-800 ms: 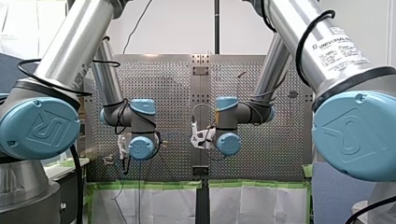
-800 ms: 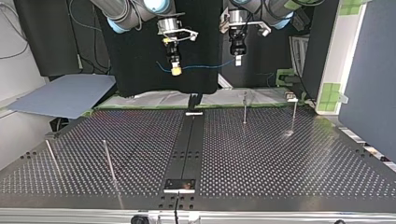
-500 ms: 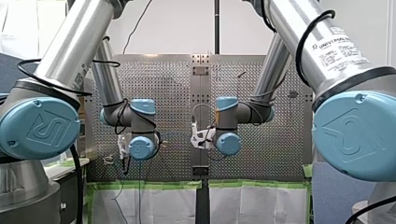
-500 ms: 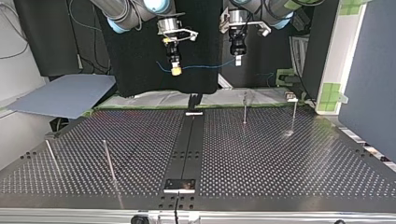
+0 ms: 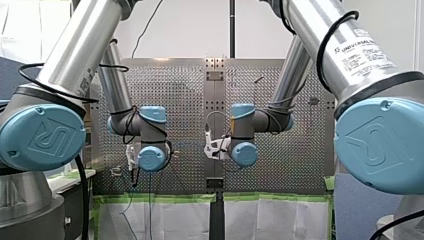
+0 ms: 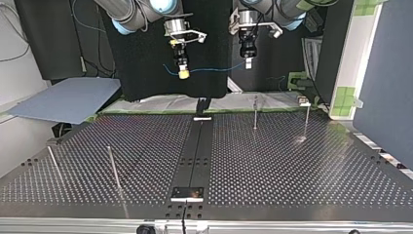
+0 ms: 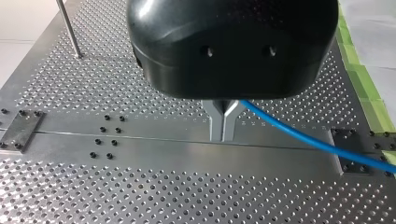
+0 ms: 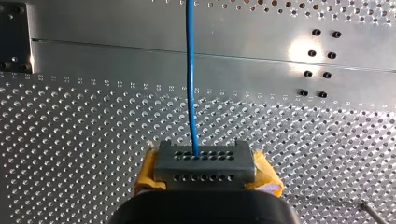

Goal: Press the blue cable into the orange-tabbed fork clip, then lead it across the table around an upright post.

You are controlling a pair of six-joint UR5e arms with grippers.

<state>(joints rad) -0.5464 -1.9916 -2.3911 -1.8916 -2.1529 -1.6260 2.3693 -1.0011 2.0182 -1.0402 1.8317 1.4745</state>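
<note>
Aloft over the table (image 6: 292, 165): my right gripper (image 6: 183, 74), a span of blue cable (image 6: 214, 68), my left gripper (image 6: 248, 63).
The yellow pads (image 8: 267, 173) pinch the cable, which runs straight ahead of them to the other arm's metal fingers (image 7: 215, 122), pressed together on it. I cannot make out the orange-tabbed fork clip. My judgement: lower both ends together, keep the span level and lightly taut, and centre it over the fork before pressing.

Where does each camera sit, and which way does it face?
Front view: behind the shoulders, over the perforated table; my left arm, my right arm.
Top view: opposite, facing back; left gripper, right gripper.
Left wrist view: down its own fingers.
Right wrist view: over its yellow pads.
Shared: top and wrist views show the blue cable.
</note>
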